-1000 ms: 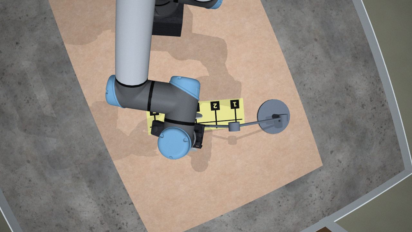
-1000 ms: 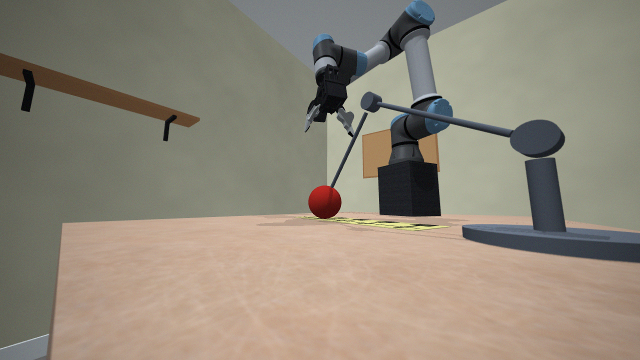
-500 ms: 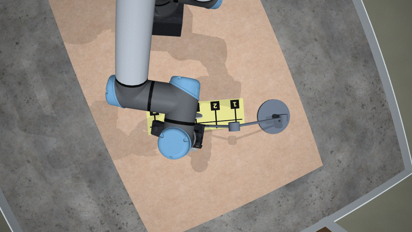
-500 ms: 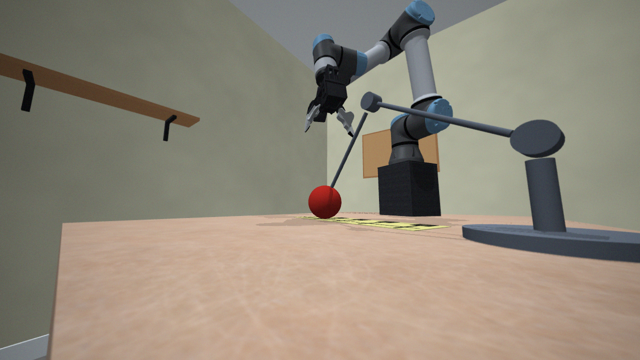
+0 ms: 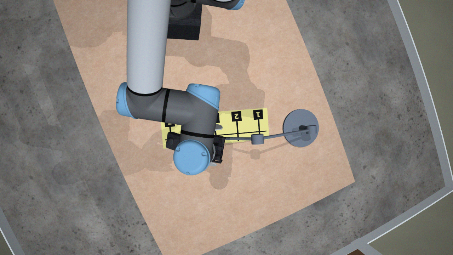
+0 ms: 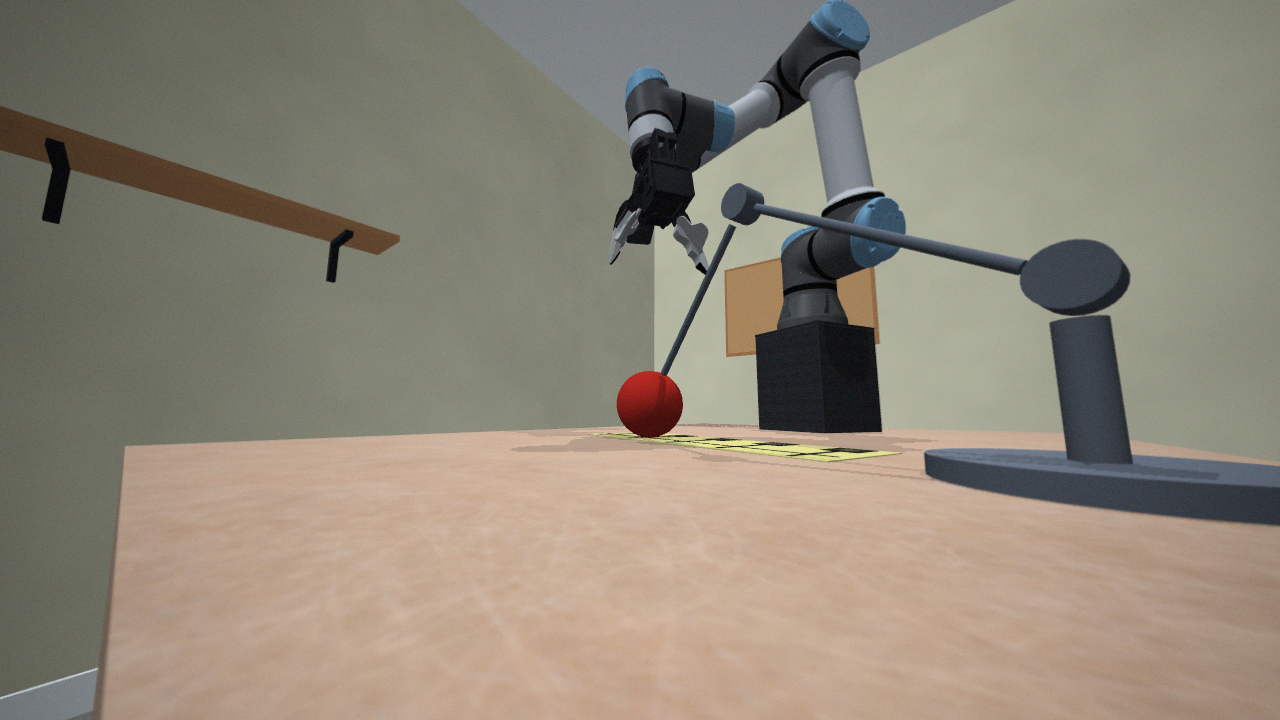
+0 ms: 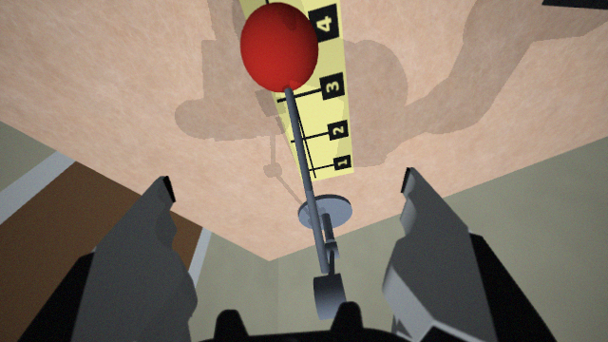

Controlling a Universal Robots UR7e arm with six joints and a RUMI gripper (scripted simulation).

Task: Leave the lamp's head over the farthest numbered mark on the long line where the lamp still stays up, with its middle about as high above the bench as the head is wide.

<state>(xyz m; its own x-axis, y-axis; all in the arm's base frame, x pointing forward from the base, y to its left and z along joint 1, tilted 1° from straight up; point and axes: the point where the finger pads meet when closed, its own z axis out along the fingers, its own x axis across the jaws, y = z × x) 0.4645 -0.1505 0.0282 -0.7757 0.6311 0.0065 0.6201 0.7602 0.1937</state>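
The lamp has a grey round base (image 5: 300, 128), a post (image 6: 1087, 386), and an upper arm running to a grey elbow joint (image 6: 741, 204). A thin lower rod (image 6: 696, 300) slopes down from the joint to the red ball head (image 6: 649, 404). The head sits very low, at or just above the yellow numbered strip (image 5: 240, 126). In the wrist view the head (image 7: 279, 47) lies between marks 3 and 4, beside mark 4. My gripper (image 6: 657, 243) is open and empty, high above the head, just left of the rod's upper part. It is apart from the elbow joint. In the top view my wrist hides the head.
My black pedestal (image 6: 816, 376) stands at the bench's far end behind the strip. A wooden wall shelf (image 6: 196, 183) runs along the left wall. The lamp base stands near the bench's right edge. Marks 1 (image 5: 258, 114) and 2 (image 5: 236, 115) are uncovered.
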